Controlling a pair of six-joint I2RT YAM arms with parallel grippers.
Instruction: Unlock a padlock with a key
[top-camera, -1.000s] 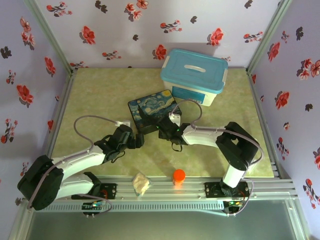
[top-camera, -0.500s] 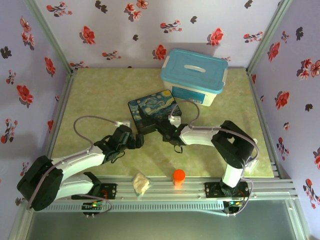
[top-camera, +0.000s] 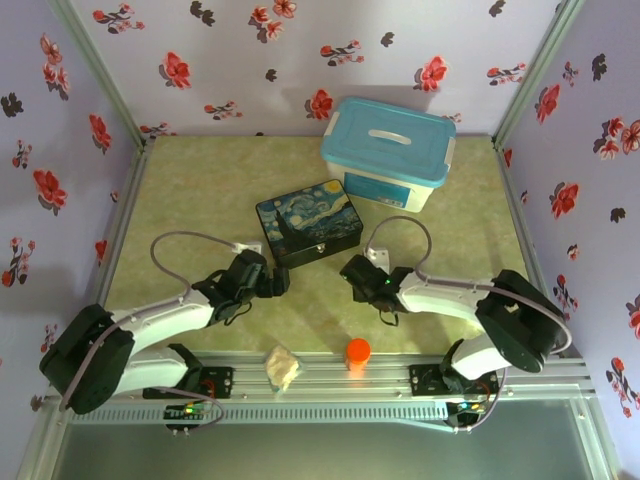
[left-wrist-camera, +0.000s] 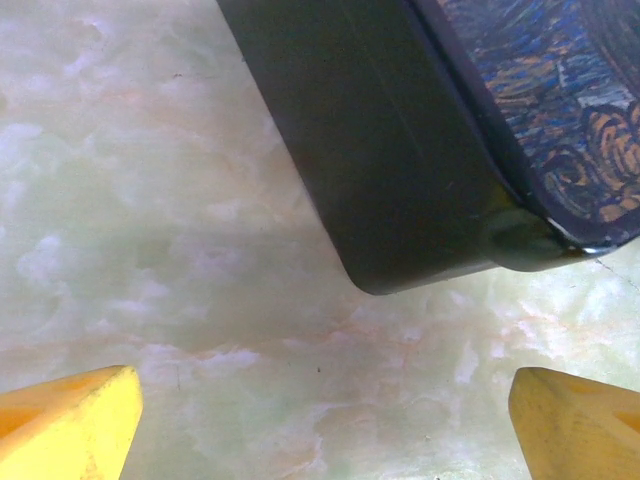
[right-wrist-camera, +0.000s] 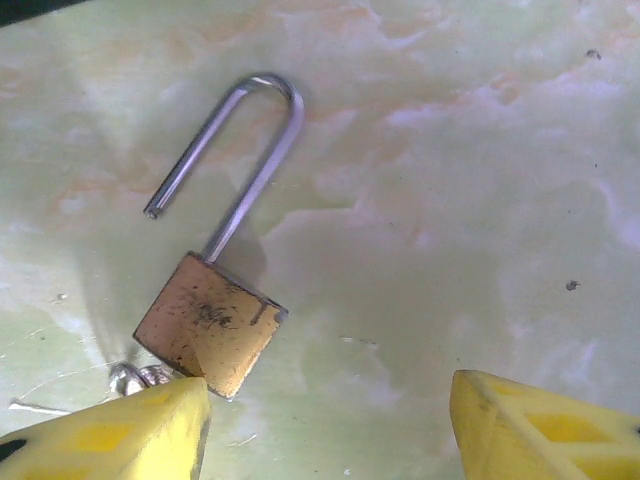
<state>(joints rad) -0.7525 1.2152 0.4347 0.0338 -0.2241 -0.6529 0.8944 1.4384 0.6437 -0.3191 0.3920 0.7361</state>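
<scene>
Now: scuffed brass padlock, U-shackle seemingly open; right pincer spread, left pincer likewise.

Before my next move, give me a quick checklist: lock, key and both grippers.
1. Shackle sprung: ok, one leg is out of the padlock.
2. Padlock lying flat on the table: ok.
3. Right gripper open, holding nothing: ok.
4. Key located: cannot tell; only a silver bit shows at the padlock's corner.
5. Left gripper open, empty: ok, above bare table near the box corner.
</scene>
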